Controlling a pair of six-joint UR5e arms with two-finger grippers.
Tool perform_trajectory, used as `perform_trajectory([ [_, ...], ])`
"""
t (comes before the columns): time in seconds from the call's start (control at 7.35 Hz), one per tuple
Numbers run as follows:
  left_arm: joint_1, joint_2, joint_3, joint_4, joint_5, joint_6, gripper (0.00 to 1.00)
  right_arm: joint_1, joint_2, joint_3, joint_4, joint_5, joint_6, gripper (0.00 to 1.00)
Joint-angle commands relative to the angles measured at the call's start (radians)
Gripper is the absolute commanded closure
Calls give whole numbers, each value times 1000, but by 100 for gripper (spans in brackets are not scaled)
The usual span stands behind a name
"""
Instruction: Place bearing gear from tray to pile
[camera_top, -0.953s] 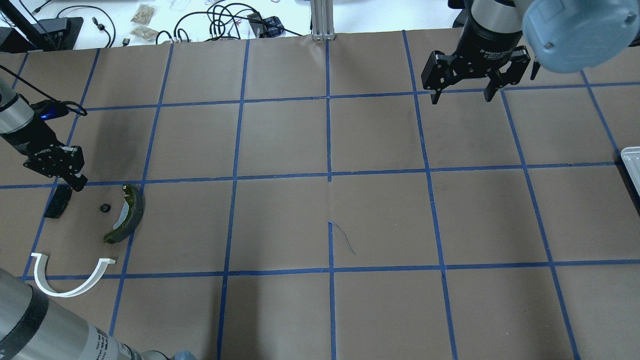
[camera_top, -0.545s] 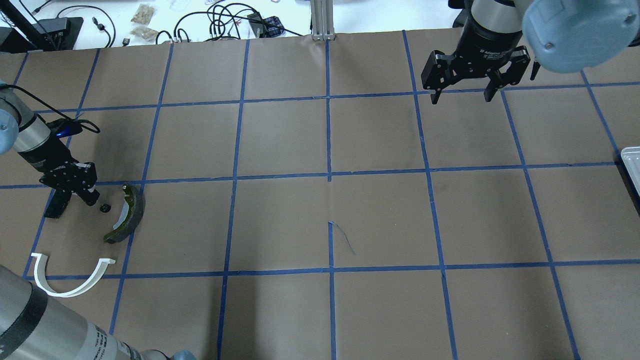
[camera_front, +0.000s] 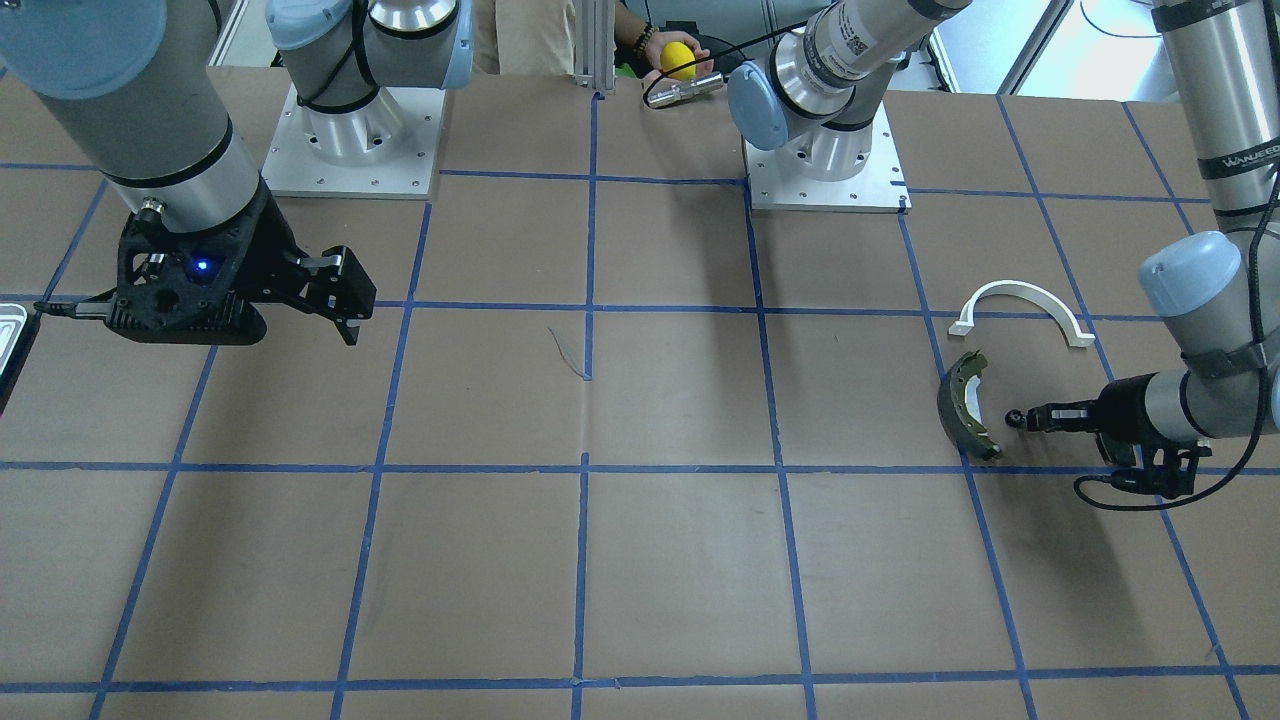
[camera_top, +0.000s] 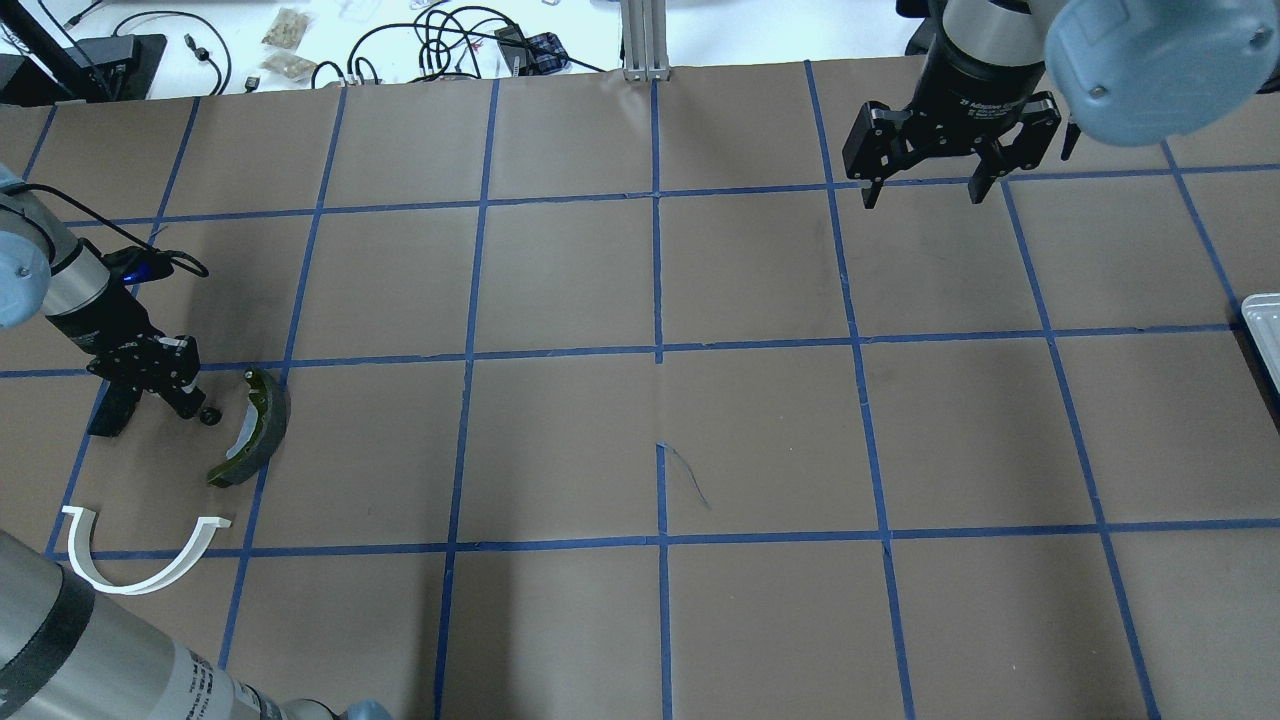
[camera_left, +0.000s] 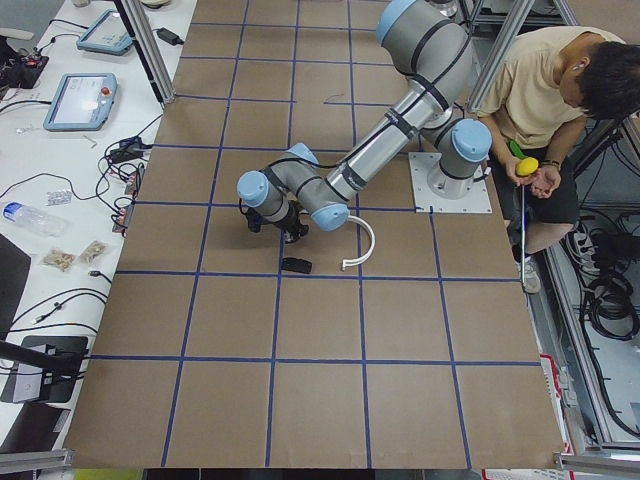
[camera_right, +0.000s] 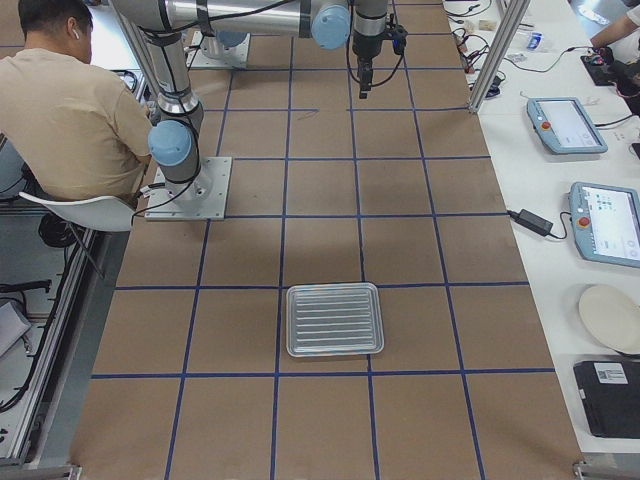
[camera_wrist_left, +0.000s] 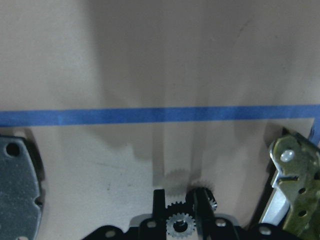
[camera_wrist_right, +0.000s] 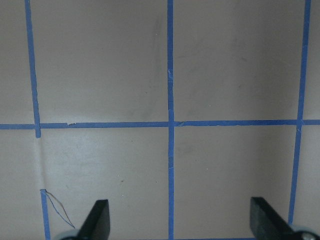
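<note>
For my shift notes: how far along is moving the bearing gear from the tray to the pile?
Done: the tray is empty and the bearing gear is at the pile. In hand: the fingers of the left gripper pinch it. Left: probably just letting go and backing off. The right gripper hangs open, idle.

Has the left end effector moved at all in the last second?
Yes. In the overhead view the left end effector has shifted rightward, closing on the unmoved brake shoe.
</note>
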Motion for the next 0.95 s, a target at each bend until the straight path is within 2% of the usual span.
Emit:
perform_trajectory([
  [0.0, 2, 2, -4, 1, 4, 9, 100, 0, 2, 0, 0, 0, -2, 0],
  [0.54, 2, 0, -6, 1, 22, 30, 100, 0, 0, 0, 0, 0, -2, 0],
  [0.68, 2, 0, -6, 1, 22, 30, 88, 0, 0, 0, 0, 0, -2, 0],
  [0.82, 2, 0, -6, 1, 24, 30, 63, 0, 0, 0, 0, 0, -2, 0],
])
